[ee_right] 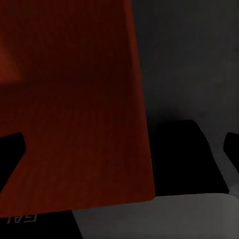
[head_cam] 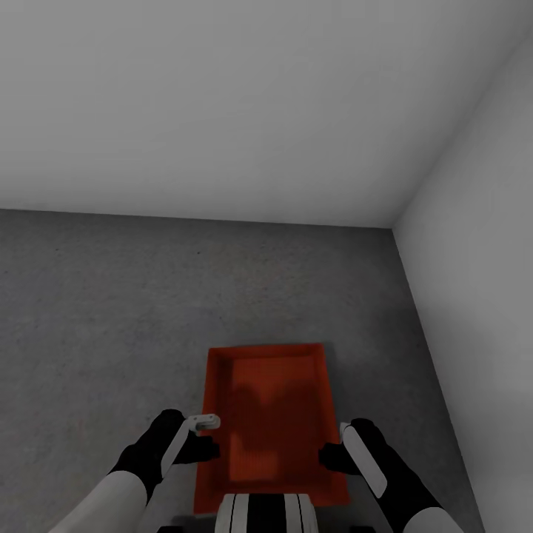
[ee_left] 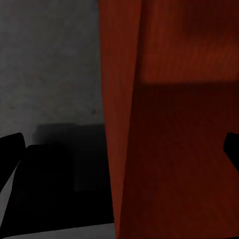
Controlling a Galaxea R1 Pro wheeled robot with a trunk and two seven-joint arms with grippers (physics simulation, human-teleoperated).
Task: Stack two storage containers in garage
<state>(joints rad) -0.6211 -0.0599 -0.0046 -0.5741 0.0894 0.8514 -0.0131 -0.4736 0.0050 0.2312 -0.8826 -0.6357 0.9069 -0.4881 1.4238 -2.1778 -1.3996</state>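
- You are in the garage: one storage container (head_cam: pixel 274 422) is just in front of the robot, above the dark concrete floor (head_cam: pixel 111 311), near the corner of the grey walls (head_cam: pixel 222 104).
- The left gripper (head_cam: pixel 209 448) and the right gripper (head_cam: pixel 330 457) each straddle a long wall of the container, fingers spread on both sides.
- I cannot tell whether it already rests on the floor.
- Next, I think, lower it flat, then let go.

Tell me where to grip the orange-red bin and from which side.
Grip the orange-red bin by its two long side walls, left gripper from its left, right gripper from its right. Those low, straight walls run away from the robot, and each gripper's fingers straddle one wall.
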